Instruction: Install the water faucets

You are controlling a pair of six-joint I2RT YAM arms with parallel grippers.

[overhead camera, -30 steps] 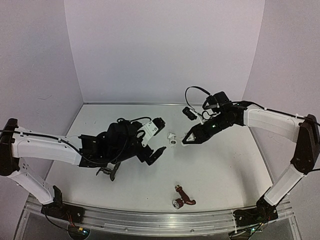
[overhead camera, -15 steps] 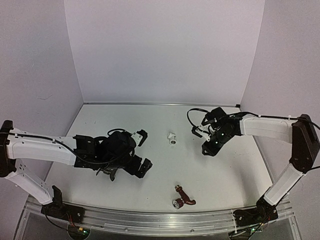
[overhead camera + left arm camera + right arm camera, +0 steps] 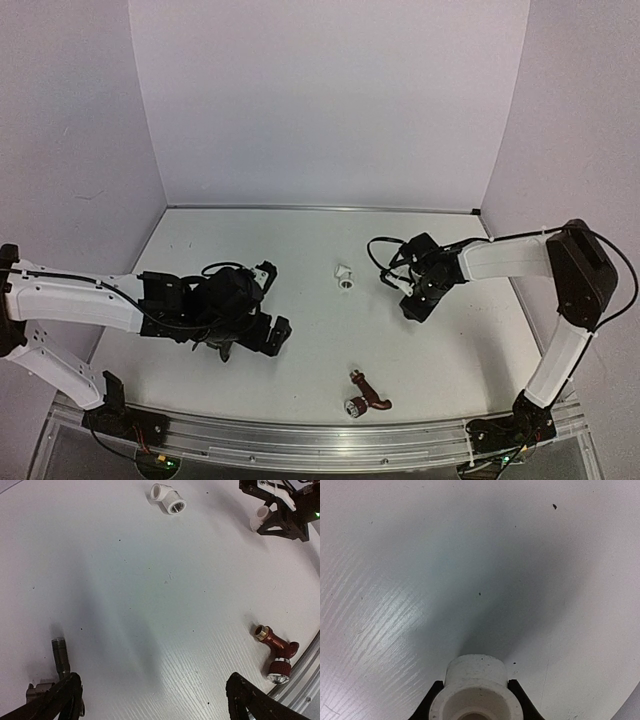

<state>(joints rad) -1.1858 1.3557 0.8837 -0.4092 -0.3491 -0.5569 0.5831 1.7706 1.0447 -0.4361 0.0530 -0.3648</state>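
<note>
Our left gripper (image 3: 155, 692) gapes wide, the dark grey faucet (image 3: 59, 657) lying at the lower left of its wrist view, just beside one finger — whether touching, we cannot tell. The reddish-brown faucet (image 3: 274, 650) lies free at lower right — our right gripper (image 3: 476, 697) pinches a white elbow fitting (image 3: 475, 672); a second elbow (image 3: 167, 499) rests at top.

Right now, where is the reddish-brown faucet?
The reddish-brown faucet lies on the table by the front rail, just right of centre in the top view, with the loose white elbow farther back.
</note>
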